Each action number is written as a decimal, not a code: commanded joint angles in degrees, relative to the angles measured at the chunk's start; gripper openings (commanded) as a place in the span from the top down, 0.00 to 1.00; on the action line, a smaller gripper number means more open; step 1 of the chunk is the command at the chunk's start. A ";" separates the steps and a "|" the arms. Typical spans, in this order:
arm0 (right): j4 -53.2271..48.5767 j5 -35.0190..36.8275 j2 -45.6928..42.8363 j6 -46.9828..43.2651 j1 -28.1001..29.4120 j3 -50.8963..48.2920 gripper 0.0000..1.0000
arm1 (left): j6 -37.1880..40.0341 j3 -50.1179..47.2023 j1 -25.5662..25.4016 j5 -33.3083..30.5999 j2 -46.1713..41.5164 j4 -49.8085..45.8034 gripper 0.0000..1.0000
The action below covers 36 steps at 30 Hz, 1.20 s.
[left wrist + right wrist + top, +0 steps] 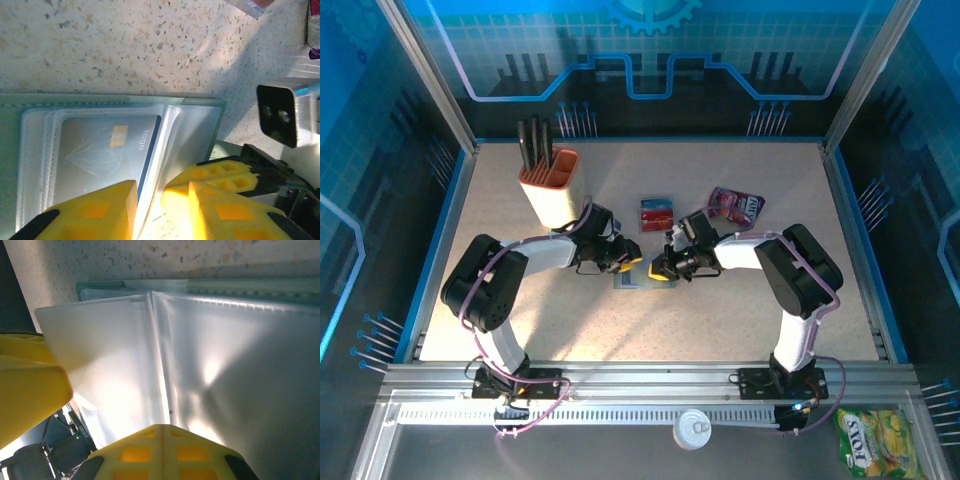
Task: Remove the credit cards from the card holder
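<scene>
Both arms are bent in toward the middle of the tabletop, claws almost nose to nose over the card holder, which lies open and flat btw them, mostly hidden under the yellow tips. Up close it's a grey-green cover with clear plastic sleeves, and one grey card w/ a gold chip sits in the sleeve, fully tucked in. The left claw has its fingers a bit apart, the loose sleeve edge running into the gap; can't tell if it's touching either pad. The right claw is closed, tips pressed together right at the foot of the fold where two sleeves stand up like pages; whether any plastic is caught in there I can't tell. Just beyond the claws, apart from the holder, a clear plastic box of red and blue cards sits on the tabletop. To its right is a crinkly pink pouch; far left, an orange-and-cream knife block w/ black-handled knives.
</scene>
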 commanded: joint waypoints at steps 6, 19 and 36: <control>-12.15 5.84 -9.19 -5.63 -3.20 2.02 0.95 | -0.02 3.12 -1.85 3.48 -0.11 0.34 0.69; -16.71 6.95 -15.16 -8.33 -7.40 0.35 0.95 | -1.15 7.37 -4.48 4.58 6.26 2.40 0.74; -17.33 6.36 -13.94 -8.29 -6.67 0.86 0.95 | -0.61 10.16 -4.83 5.02 7.68 2.79 0.62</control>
